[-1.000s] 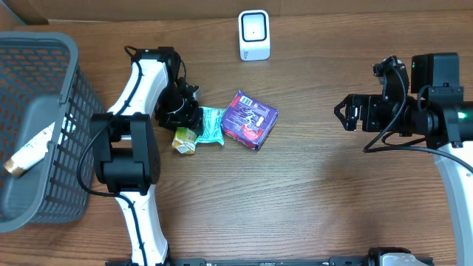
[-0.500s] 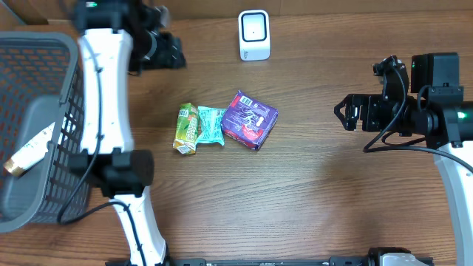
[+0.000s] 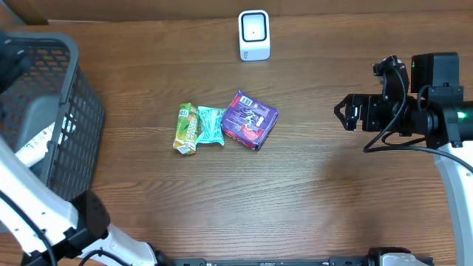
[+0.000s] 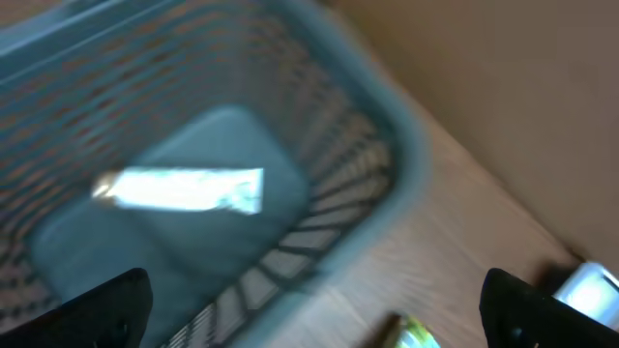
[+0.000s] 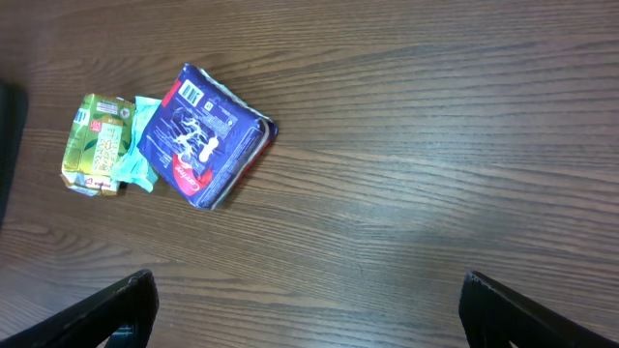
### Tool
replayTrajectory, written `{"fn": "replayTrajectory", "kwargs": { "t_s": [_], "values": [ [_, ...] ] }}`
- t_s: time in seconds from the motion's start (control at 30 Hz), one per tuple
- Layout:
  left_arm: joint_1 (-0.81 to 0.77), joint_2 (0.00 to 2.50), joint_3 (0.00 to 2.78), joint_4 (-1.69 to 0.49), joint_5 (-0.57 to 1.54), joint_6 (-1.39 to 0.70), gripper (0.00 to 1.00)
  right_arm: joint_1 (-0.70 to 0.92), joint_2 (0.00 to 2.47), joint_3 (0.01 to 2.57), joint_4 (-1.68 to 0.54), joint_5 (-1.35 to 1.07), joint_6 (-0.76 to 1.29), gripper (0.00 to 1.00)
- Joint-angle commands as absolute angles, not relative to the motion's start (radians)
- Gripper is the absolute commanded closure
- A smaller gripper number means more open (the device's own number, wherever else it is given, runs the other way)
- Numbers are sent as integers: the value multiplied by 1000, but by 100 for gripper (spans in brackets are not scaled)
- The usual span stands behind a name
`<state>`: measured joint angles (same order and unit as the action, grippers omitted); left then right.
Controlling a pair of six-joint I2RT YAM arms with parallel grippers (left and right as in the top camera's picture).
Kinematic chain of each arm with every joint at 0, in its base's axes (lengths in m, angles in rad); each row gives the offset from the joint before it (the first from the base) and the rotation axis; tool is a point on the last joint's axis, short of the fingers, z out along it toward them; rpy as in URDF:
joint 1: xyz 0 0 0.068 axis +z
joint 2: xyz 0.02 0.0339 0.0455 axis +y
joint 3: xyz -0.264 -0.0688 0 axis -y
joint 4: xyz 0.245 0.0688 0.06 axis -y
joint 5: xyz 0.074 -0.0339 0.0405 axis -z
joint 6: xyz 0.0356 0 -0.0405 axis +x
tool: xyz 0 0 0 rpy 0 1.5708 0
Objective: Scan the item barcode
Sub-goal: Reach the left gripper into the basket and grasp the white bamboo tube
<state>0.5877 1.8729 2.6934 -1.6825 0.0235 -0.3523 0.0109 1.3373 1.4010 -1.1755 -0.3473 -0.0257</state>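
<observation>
Three packets lie together mid-table: a purple one (image 3: 250,120) with a white barcode label, a teal one (image 3: 211,124) and a green one (image 3: 187,128). A white scanner (image 3: 253,35) stands at the back edge. In the blurred left wrist view, my left gripper (image 4: 317,314) hangs open and empty over the grey basket (image 4: 387,126). A white tube (image 4: 179,188) lies inside the basket. My right gripper (image 3: 347,113) hovers open at the right, well away from the packets. Its wrist view shows the purple packet (image 5: 203,135) and green packet (image 5: 97,143) at upper left.
The mesh basket (image 3: 74,52) fills the left edge of the table. My left arm's white links (image 3: 29,207) cross its near side. Bare wood lies between the packets and the right arm (image 3: 436,96).
My left arm has swung from beside the green packet, up past the back-left, to over the basket, and its jaws opened wider. The three packets and the right arm stayed put.
</observation>
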Motion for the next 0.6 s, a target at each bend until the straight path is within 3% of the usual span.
{"fn": "replayTrajectory", "kwargs": {
  "t_s": [0.0,0.13,0.3,0.57],
  "values": [
    [636,1924,2574,-1680,-13,-408,0,12,1338,1420,-1172,-342,-27,0],
    [641,1966,2399,-1602,-115,-353,1,12,1338,1420,-1172,-341,-27,0],
    [635,2033,2260,-1480,-112,-184,0,12,1338,1420,-1172,-341,-27,0],
    [641,2124,2139,-1362,-113,-102,1,12,1338,1420,-1169,-341,-27,0]
  ]
}}
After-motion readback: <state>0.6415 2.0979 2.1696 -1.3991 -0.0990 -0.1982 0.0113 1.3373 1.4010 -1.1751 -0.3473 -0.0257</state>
